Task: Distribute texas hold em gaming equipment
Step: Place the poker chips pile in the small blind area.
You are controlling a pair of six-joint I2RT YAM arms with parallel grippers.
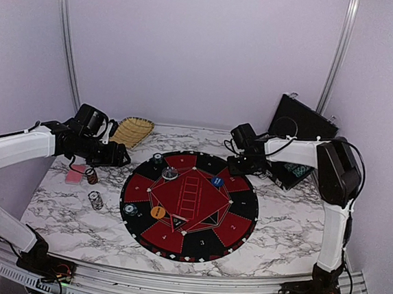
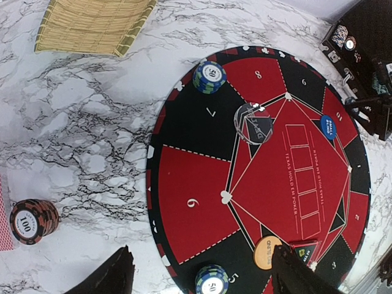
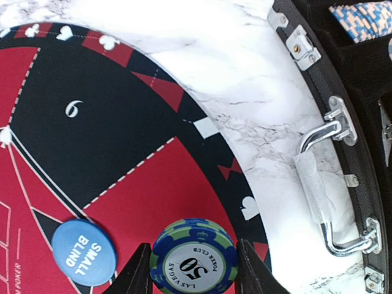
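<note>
My right gripper (image 3: 193, 266) is shut on a small stack of blue-and-green "50" poker chips (image 3: 195, 256), low over a red sector at the mat's far right rim (image 1: 239, 168). Next to it lies the blue "small blind" disc (image 3: 84, 251). My left gripper (image 2: 202, 252) hangs open and empty, high over the table left of the mat (image 1: 116, 155). On the mat sit two more "50" stacks (image 2: 209, 76) (image 2: 212, 280), a clear disc (image 2: 253, 122), an orange disc (image 2: 268, 252) and a card (image 1: 176, 221). Off the mat stand a dark red "100" stack (image 2: 33, 220), another stack (image 1: 95, 200) and pink-backed cards (image 1: 75, 176).
The round red-and-black mat (image 1: 194, 246) fills the table's middle. An open black case (image 1: 301, 129) with a metal handle (image 3: 324, 184) stands just right of my right gripper. A woven bamboo tray (image 1: 132, 131) lies at the back left. Walls close in the back and sides.
</note>
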